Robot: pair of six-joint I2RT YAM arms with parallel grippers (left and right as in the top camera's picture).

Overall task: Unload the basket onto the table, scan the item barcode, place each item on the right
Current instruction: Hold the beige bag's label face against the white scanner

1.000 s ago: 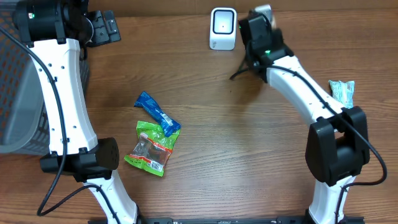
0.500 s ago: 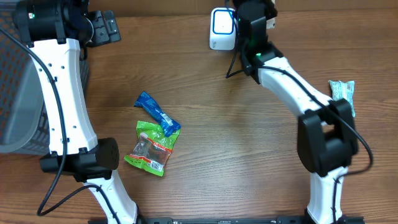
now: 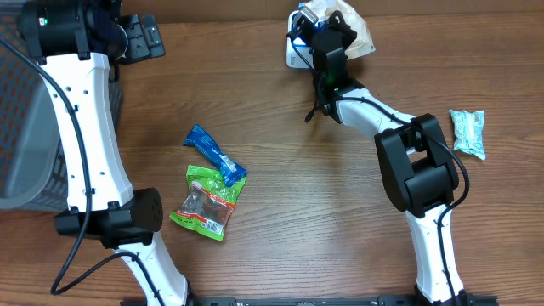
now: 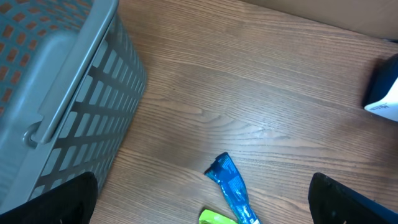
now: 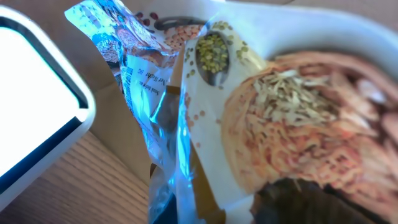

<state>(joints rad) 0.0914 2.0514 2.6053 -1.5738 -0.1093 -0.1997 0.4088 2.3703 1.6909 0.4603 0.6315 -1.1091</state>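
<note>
The item is a cream food packet printed with a grain dish, held at the table's far edge right beside the white barcode scanner. My right gripper is shut on the packet's lower edge. In the right wrist view the packet fills most of the frame, its crinkled clear end lit blue, and the scanner's bright face is at the left. My left gripper hangs open at the far left, its fingers wide apart with nothing between them.
A blue wrapper and a green packet lie left of the table's middle. A pale green packet lies at the right edge. A grey slatted basket stands at the left, and its wall also shows in the left wrist view.
My right arm has swung left and toward the far edge, bringing the packet from right of the scanner to right against it. The left arm has not moved.
</note>
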